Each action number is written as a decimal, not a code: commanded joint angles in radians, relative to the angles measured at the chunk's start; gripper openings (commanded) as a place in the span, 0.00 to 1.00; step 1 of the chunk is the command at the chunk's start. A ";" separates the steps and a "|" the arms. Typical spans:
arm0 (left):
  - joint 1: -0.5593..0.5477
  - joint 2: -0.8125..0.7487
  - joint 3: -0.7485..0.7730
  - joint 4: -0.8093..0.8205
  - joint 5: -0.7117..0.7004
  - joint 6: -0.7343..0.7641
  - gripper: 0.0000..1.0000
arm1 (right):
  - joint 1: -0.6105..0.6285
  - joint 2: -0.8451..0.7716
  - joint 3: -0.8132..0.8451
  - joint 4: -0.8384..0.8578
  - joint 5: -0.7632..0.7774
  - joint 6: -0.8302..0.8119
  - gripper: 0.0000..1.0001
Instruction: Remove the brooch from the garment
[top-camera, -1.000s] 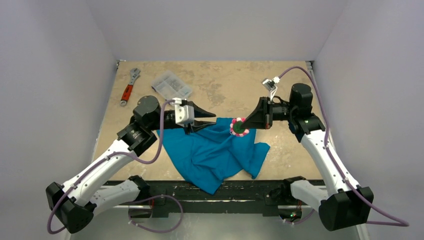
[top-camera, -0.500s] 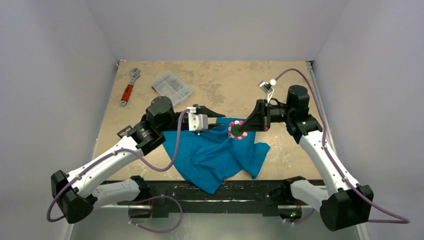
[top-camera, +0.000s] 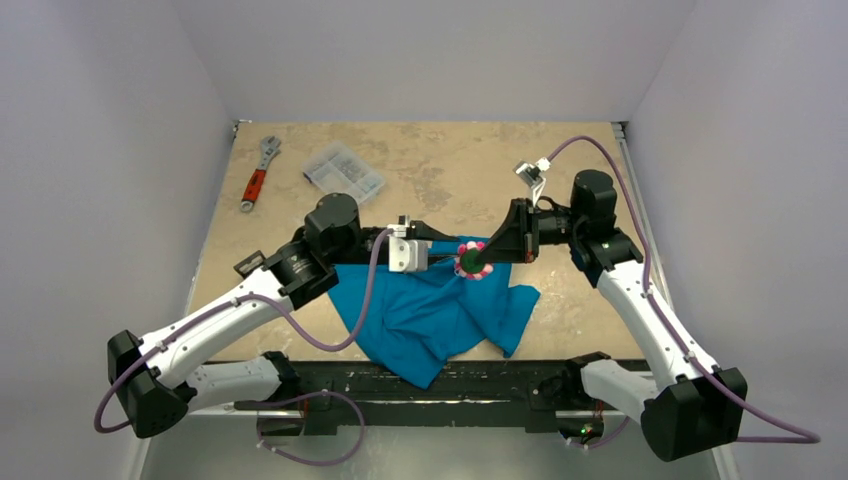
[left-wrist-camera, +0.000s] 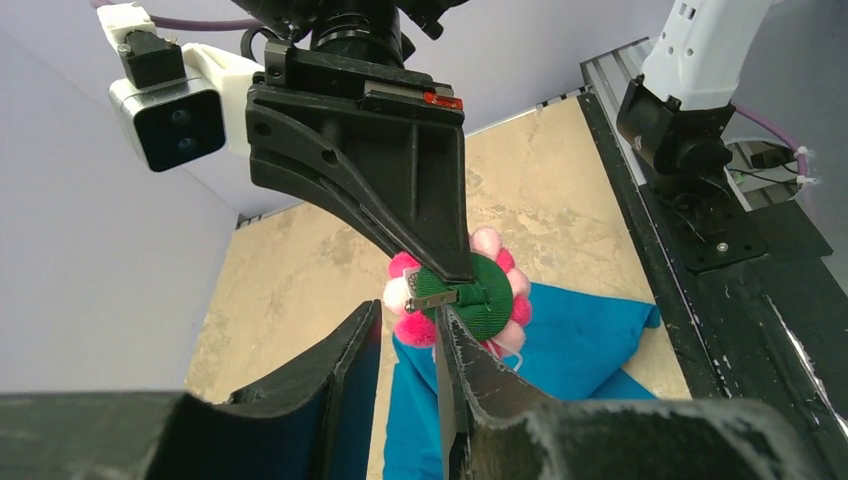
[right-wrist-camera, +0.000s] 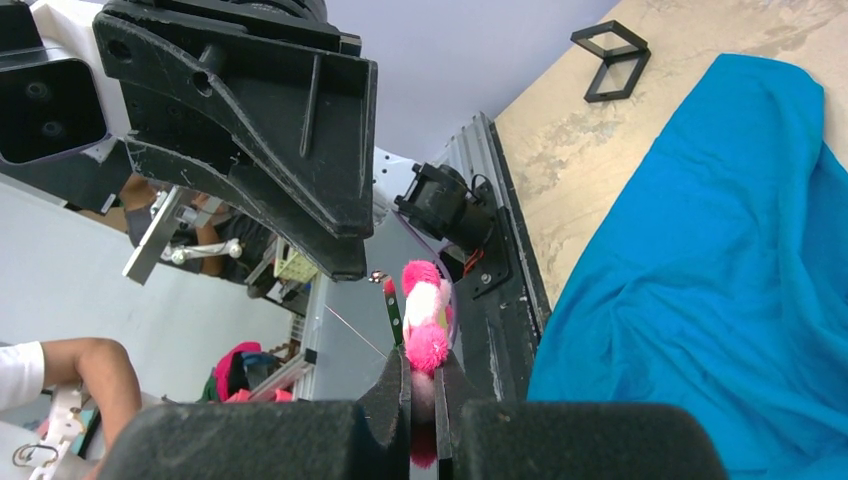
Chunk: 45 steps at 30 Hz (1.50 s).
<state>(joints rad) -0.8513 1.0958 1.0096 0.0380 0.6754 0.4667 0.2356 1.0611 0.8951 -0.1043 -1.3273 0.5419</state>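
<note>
The brooch (top-camera: 472, 260) is a ring of pink and white pom-poms on a green back disc (left-wrist-camera: 487, 298), held in the air above the upper edge of the teal garment (top-camera: 430, 312). My right gripper (right-wrist-camera: 420, 365) is shut on it edge-on, and its metal pin bar (right-wrist-camera: 393, 310) stands out beside the petals. My left gripper (left-wrist-camera: 408, 310) has come in from the left, its jaws slightly open with a gap between them. The pin bar's end (left-wrist-camera: 437, 298) sits just above its right fingertip. No cloth hangs from the brooch in the wrist views.
A red-handled wrench (top-camera: 258, 172) and a clear plastic box (top-camera: 343, 170) lie at the back left of the tan table (top-camera: 440, 160). A small black square frame (right-wrist-camera: 612, 60) stands beyond the garment (right-wrist-camera: 720, 270). A black rail (top-camera: 450, 380) runs along the near edge.
My left gripper has swung right across the garment's top edge up to the brooch, its jaws narrowing a little. The right gripper, still holding the brooch, has drifted slightly left.
</note>
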 joint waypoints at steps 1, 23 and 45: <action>-0.015 0.011 0.049 0.006 0.006 0.006 0.25 | 0.007 0.000 0.011 0.032 -0.015 0.001 0.00; -0.039 0.058 0.066 0.021 -0.056 -0.008 0.20 | 0.016 -0.012 0.006 0.015 -0.019 -0.023 0.00; -0.047 0.113 0.119 -0.151 -0.021 -0.040 0.00 | 0.017 -0.009 0.031 0.002 -0.005 -0.053 0.00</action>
<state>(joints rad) -0.8867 1.1831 1.0840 -0.0418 0.6407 0.4652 0.2489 1.0607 0.8948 -0.1070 -1.3277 0.5255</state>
